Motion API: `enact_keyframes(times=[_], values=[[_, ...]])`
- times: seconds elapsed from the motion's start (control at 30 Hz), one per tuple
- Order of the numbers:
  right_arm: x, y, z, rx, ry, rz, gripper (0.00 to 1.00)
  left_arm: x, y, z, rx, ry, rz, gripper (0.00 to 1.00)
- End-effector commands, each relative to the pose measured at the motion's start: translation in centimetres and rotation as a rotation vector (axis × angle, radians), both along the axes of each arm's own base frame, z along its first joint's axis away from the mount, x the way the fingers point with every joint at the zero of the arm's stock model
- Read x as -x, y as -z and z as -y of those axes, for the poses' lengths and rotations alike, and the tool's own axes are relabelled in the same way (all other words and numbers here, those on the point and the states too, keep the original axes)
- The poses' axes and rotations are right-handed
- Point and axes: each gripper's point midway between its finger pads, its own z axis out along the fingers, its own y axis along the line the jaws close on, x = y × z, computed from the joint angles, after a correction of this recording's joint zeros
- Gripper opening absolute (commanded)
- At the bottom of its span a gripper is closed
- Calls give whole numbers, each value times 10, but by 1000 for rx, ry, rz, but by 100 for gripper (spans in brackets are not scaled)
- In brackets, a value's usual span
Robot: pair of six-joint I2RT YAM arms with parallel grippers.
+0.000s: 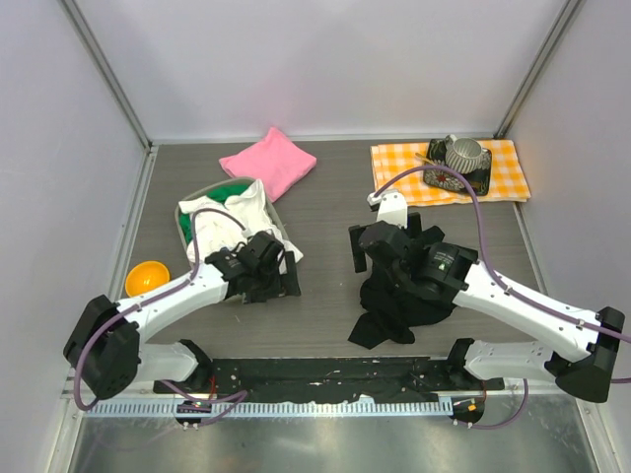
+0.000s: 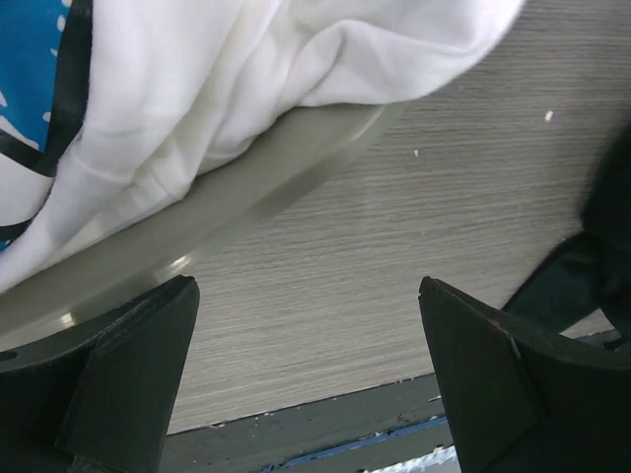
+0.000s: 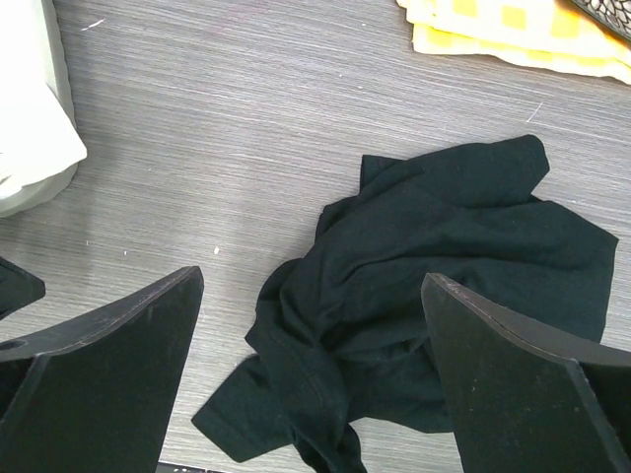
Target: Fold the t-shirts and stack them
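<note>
**Both claws released, black shirt still in a heap**

Taking the overhead view as our clock face, with twelve at the far wall, we find the black t-shirt (image 1: 380,320) at about five o'clock, near the front edge of the table (image 1: 325,202). It is crumpled rather than folded, with creases and overlapping flaps. The right arm reaches over it, and much of the cloth is hidden beneath the wrist. The right gripper (image 3: 314,279) is spread wide and grasps nothing. In its wrist camera we see the shirt lying on the wood grain between and beyond the two dark fingers (image 3: 108,374).

The pink t-shirt (image 1: 268,163) lies at about eleven o'clock, close to the back wall. It is folded into a neat, flat rectangle, well apart from the black one.

At nine o'clock sits a pale bin (image 2: 296,158) heaped with white cloth (image 1: 222,222) that spills over its rim, and a patch of green shows at the far side. The left gripper (image 2: 308,291) is just beside the bin's near edge, released and empty, with bare table between its fingers.

An orange bowl (image 1: 146,278) rests at eight o'clock, by the left wall. At two o'clock the orange-and-white checked cloth (image 1: 493,169) carries a dark tray (image 1: 480,181) with a fluted metal pot (image 1: 463,153) on it.
</note>
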Motion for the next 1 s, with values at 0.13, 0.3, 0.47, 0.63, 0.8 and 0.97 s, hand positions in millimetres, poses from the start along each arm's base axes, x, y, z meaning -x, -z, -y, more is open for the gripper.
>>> enact_keyframes(times=[0.13, 0.3, 0.47, 0.63, 0.8, 0.97], values=[[-4, -4, -4, -54, 16, 38, 100, -35, 32, -11, -71, -127, 19, 100], [-3, 5, 3, -20, 26, 37, 100, -65, 42, -47, 12, -302, 0, 100], [-3, 10, 6, -9, 28, 36, 100, -90, 36, -97, 29, -417, -23, 100], [-2, 14, 3, -19, 20, 31, 100, -116, 14, -128, 7, -477, -27, 100], [-1, 15, 2, -34, 17, 31, 100, -159, -17, -162, 21, -543, -1, 100], [2, 18, -3, -64, 0, 16, 100, -187, -19, -204, -62, -560, -61, 100]])
